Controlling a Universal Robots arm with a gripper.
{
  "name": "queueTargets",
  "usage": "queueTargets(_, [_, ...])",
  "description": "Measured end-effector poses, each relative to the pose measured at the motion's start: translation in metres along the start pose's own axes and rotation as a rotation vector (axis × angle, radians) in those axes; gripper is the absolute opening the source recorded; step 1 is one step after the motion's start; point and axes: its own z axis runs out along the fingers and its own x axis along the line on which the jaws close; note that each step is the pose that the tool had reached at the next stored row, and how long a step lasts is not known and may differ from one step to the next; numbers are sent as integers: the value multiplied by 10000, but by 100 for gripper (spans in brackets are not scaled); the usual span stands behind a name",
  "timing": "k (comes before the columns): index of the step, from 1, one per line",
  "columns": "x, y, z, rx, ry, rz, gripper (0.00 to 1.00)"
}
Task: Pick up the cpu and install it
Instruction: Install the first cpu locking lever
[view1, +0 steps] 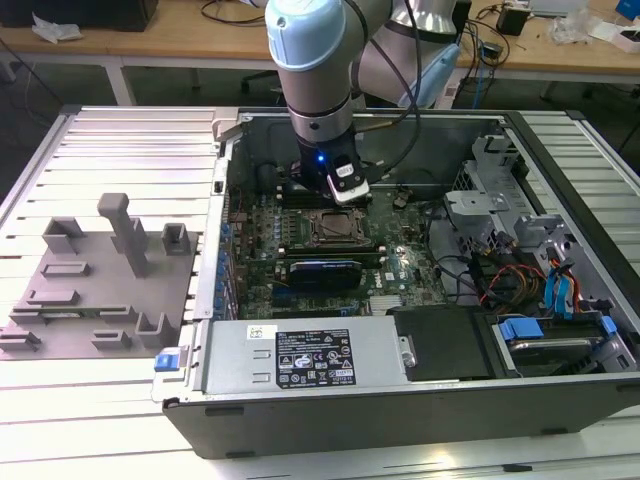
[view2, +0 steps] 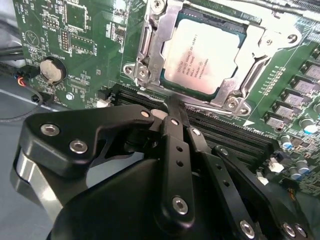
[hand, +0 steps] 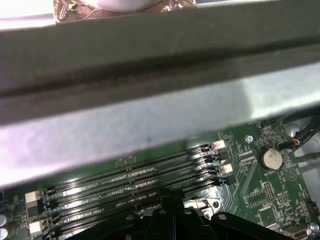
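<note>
We see the cpu (view2: 200, 62), a flat square chip with a silvery-white metal top, already seated in the square metal socket frame (view2: 150, 55). Our black gripper (view2: 172, 107) hangs beside it, fingers pressed together on nothing. We should retreat straight upward, brushing nothing.

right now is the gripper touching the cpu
Apart. In the second wrist view the cpu lies in the socket frame, and the gripper sits short of it, with green board and memory slots between them.
</note>
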Motion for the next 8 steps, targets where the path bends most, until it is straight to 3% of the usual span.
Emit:
queueTargets(2, [3, 9, 4, 47, -31, 94, 11])
queueTargets(4, [4, 7, 7, 188, -105, 290, 11])
queueTargets(8, [5, 6, 15, 260, -181, 610, 11])
